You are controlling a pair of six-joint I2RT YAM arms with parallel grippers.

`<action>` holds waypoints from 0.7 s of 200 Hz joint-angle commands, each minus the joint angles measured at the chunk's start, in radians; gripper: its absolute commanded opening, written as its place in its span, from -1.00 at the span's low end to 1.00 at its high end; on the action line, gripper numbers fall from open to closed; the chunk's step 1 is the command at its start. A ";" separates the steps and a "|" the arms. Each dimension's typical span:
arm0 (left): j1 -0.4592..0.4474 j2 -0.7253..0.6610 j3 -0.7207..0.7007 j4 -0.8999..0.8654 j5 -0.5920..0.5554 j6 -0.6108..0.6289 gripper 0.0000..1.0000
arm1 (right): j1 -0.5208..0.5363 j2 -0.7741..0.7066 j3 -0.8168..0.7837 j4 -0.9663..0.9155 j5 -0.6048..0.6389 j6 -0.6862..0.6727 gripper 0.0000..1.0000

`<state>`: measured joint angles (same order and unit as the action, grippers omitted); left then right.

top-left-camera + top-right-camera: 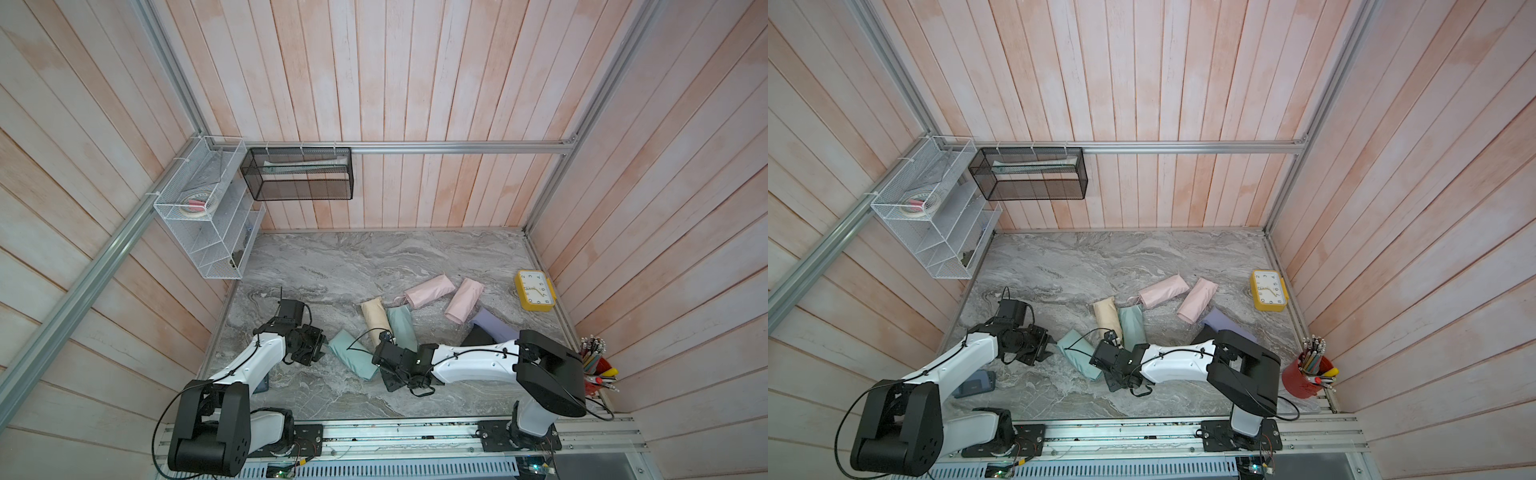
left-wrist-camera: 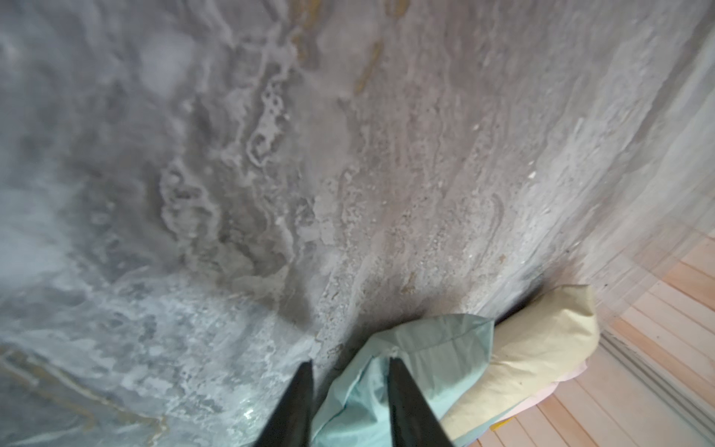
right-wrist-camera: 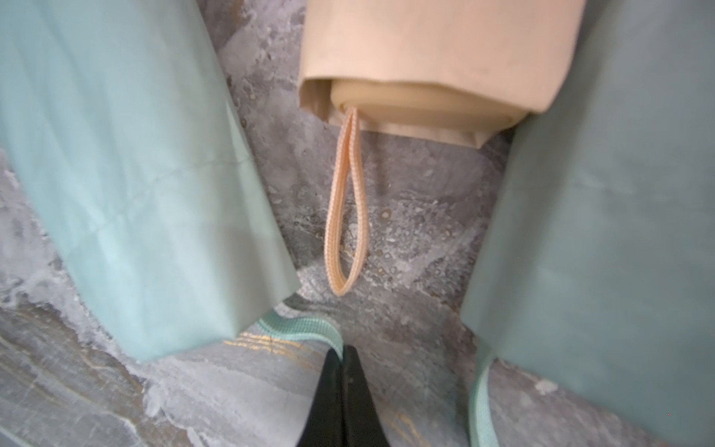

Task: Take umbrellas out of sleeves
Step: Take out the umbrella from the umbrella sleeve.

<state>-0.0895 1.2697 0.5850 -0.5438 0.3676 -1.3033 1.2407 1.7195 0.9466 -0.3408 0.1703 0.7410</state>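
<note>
Right jaws clamp mint cord (image 3: 298, 328), left jaws parted (cream sleeve (image 3: 437, 42) holds umbrella (image 3: 418, 101)).

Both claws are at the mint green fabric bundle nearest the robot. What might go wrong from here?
The right gripper is shut on only the thin mint wrist cord; a pull might slip off it.
The left gripper, jaws apart, straddles just a corner of the limp mint fabric sleeve; if that grip is poor, the whole bundle may drag along.
The cream-yellow wrist loop lies close by and could snag.
</note>
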 commanded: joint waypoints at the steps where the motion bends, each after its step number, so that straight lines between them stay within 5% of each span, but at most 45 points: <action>1: 0.006 0.012 -0.010 0.027 0.008 -0.001 -0.37 | -0.006 -0.020 -0.015 -0.001 0.002 0.018 -1.00; 63: 0.010 0.044 -0.014 0.073 0.011 0.003 -0.51 | -0.004 -0.017 -0.014 0.005 -0.003 0.020 -1.00; 115: 0.011 0.048 -0.030 0.105 0.028 0.005 -1.00 | -0.004 -0.023 -0.022 0.006 -0.005 0.026 -1.00; 140: 0.016 0.037 -0.036 0.104 0.027 0.010 -1.00 | -0.004 -0.021 -0.020 0.006 -0.007 0.027 -1.00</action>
<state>-0.0822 1.3216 0.5701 -0.4473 0.3901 -1.3025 1.2407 1.7130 0.9356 -0.3290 0.1692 0.7563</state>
